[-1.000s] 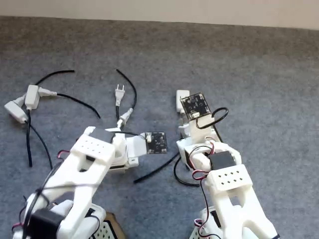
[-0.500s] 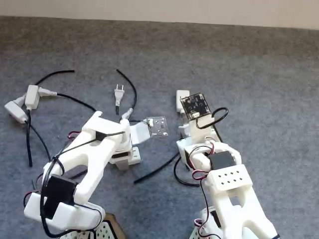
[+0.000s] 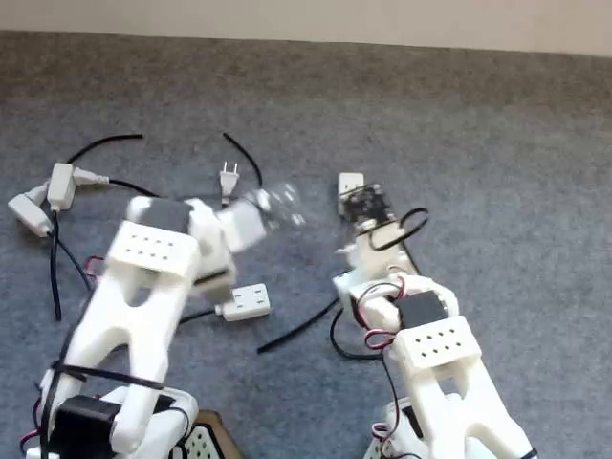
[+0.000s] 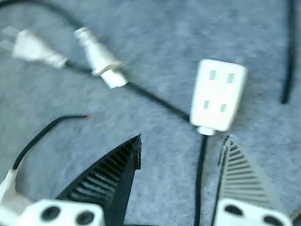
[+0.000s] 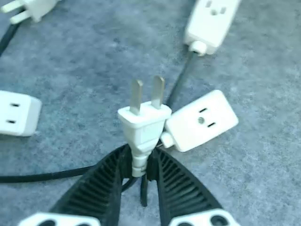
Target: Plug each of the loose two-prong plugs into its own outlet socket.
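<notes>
The right pincer [image 5: 140,153] was clamped on the neck of a white two-prong plug [image 5: 143,122], prongs sticking out away from the wrist. A single socket [image 5: 200,120] lay on the table below the raised plug, slots facing the camera instead of the prongs.

So my read: grab done, nothing seated, and the step in hand was lining that plug up for insertion. The next move probably needed the prongs swung square to the slots and then a straight push. That socket looked free to skid, so something would have to brace it.

The left pincer [image 4: 183,138] was partly open with nothing in it, hovering over a double socket [image 4: 217,96] on a black cord [image 4: 201,165].

From overhead, another loose plug [image 3: 228,177] lay around 10 o'clock from the middle, and a bunch of white connectors [image 3: 43,201] sat out at 9 o'clock. The tabletop [image 3: 497,143] was grey, fuzzy, carpet-like stuff. A pale strip [image 3: 382,19] ran along the 12 o'clock edge, maybe a wall, couldn't tell.
</notes>
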